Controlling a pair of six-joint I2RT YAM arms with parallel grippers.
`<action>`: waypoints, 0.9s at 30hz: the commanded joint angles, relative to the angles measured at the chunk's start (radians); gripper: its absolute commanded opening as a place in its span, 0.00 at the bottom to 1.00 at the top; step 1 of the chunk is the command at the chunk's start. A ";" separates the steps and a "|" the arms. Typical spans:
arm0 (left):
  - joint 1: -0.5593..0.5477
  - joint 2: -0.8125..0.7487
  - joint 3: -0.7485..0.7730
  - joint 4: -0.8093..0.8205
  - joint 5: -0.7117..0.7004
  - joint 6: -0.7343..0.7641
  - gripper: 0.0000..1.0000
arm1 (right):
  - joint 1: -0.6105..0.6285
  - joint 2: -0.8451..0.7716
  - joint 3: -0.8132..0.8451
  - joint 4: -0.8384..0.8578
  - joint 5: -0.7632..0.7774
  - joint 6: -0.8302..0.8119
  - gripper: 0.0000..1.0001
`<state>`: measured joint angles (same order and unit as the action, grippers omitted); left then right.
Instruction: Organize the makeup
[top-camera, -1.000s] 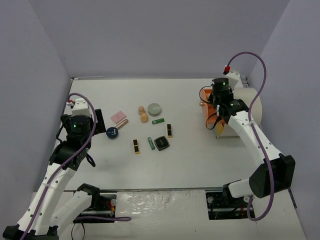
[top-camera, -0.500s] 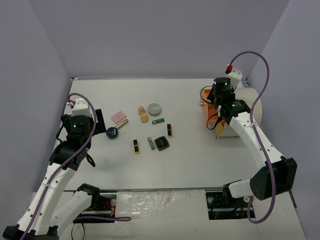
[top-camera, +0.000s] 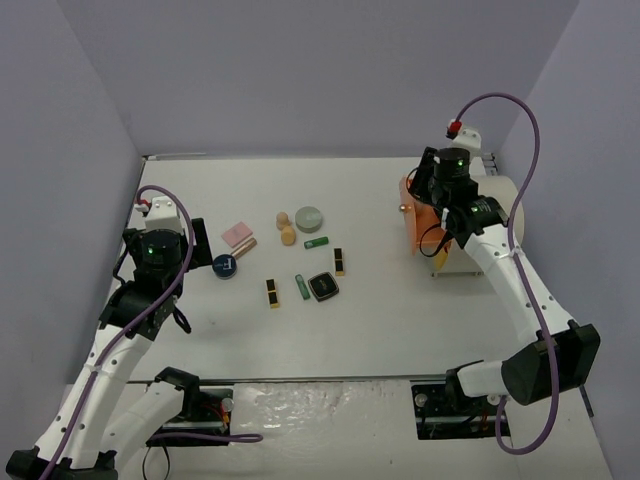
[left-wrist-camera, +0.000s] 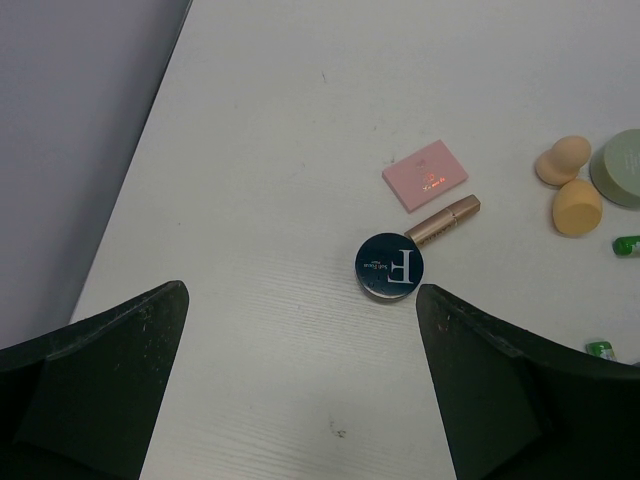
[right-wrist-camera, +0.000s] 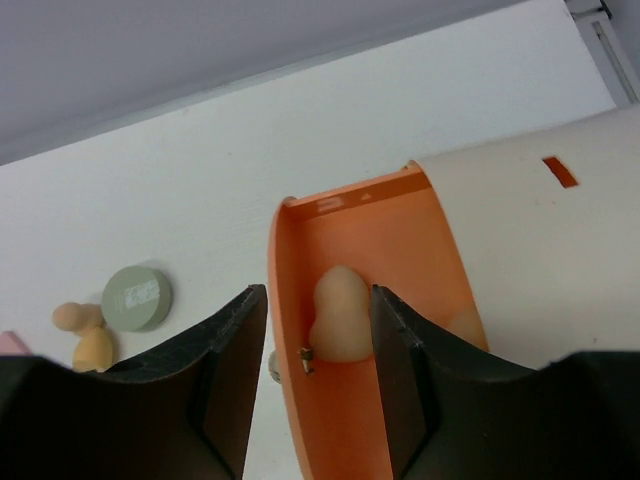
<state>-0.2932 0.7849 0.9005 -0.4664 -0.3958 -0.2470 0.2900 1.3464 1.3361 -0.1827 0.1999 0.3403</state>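
My right gripper (right-wrist-camera: 317, 296) hangs open over the pulled-out orange drawer (right-wrist-camera: 400, 230) of the cream drum (right-wrist-camera: 530, 240). A peach sponge (right-wrist-camera: 340, 315) lies in that drawer, below and between the jaws; the left jaw is outside the drawer wall. The other makeup lies mid-table: two peach sponges (top-camera: 285, 227), a green compact (top-camera: 309, 217), pink palette (top-camera: 237, 233), rose tube (top-camera: 244, 246), blue compact (left-wrist-camera: 389, 266), black compact (top-camera: 322, 286), two green tubes (top-camera: 316, 241) and two lipsticks (top-camera: 339, 261). My left gripper (left-wrist-camera: 300, 300) is wide open above bare table, just short of the blue compact.
The drum (top-camera: 492, 200) stands at the table's right edge with its drawer (top-camera: 418, 225) sticking out to the left. Grey walls close in the back and both sides. The table's left edge runs close to my left arm.
My right jaws have spread apart and the peach sponge now lies loose in the drawer. The right wrist has shifted slightly up and back. The left arm has not moved.
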 joint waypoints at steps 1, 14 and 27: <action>0.008 0.005 0.021 0.043 -0.001 -0.015 0.97 | 0.084 0.037 0.133 0.078 -0.119 -0.114 0.49; 0.013 0.000 0.022 0.040 -0.005 -0.016 0.97 | 0.342 0.415 0.299 0.120 -0.134 -0.123 0.64; 0.017 -0.001 0.020 0.043 -0.003 -0.020 0.97 | 0.477 0.797 0.418 0.254 0.006 0.040 0.63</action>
<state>-0.2848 0.7845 0.9005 -0.4687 -0.3958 -0.2478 0.7520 2.0956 1.6619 -0.0404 0.1226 0.3159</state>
